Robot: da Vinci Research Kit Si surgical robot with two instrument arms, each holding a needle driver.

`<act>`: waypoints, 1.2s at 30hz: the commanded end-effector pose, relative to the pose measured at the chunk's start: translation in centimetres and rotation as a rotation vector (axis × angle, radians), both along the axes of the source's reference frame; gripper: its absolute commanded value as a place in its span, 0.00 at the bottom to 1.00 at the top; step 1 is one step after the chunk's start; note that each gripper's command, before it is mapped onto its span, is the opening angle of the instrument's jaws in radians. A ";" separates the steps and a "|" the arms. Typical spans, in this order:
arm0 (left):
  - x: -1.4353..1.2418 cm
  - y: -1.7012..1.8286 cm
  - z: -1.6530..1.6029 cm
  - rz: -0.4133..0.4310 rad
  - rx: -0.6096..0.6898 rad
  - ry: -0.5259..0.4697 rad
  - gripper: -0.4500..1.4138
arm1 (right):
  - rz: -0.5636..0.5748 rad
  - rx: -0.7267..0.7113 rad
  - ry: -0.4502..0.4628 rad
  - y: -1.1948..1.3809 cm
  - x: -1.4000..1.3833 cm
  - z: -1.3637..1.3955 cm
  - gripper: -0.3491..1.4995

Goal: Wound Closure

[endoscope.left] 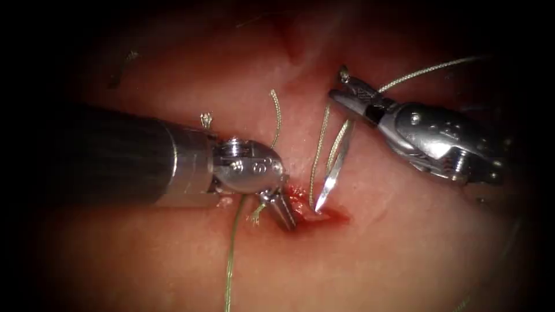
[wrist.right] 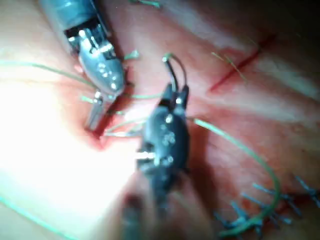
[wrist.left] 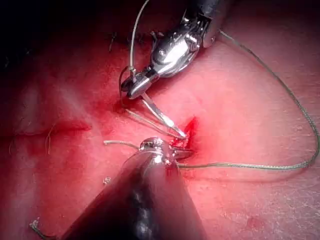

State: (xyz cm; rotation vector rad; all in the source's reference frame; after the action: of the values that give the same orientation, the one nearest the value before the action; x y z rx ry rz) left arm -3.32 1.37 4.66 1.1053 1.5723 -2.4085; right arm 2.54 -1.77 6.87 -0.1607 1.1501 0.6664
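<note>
My right tool (endoscope.left: 346,97) comes in from the right with its jaws shut on the curved needle (endoscope.left: 336,164) near its tail end. The needle hangs down and left, its lower end in the tissue (endoscope.left: 404,242). Its tip is out of sight in the red, wet cut (endoscope.left: 330,217). Thread (endoscope.left: 428,70) runs from the right jaws away to the upper right, and a loop of it hangs beside the needle (wrist.left: 160,118). My left tool (endoscope.left: 284,212) points down with its jaws together, tip pressed at the cut's left lip (wrist.left: 186,131). Whether it pinches tissue I cannot tell.
A long thread (endoscope.left: 230,266) trails from under the left tool toward the lower edge. Short cut ends of thread (endoscope.left: 276,112) stand up on the left side of the cut. Red fluid (endoscope.left: 298,196) wets the tissue around the left jaws. Several knotted stitches (wrist.right: 260,207) lie farther along.
</note>
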 end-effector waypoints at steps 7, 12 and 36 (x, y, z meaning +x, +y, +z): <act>0.09 -0.05 0.02 -0.014 -0.022 -0.002 0.00 | -0.035 -0.041 -0.052 -0.13 0.12 0.26 0.00; 0.13 -0.09 -0.03 -0.021 -0.028 -0.002 0.00 | -0.044 -0.052 -0.055 -0.14 0.10 0.28 0.00; 0.04 -0.38 -0.49 -0.138 -0.082 0.025 0.00 | -0.012 0.028 -0.025 -0.28 0.12 0.07 0.00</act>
State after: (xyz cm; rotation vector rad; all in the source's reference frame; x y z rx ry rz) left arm -3.23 0.96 4.09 1.2106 1.4372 -2.5611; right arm 2.58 -2.04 6.88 -0.1374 1.1141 0.6722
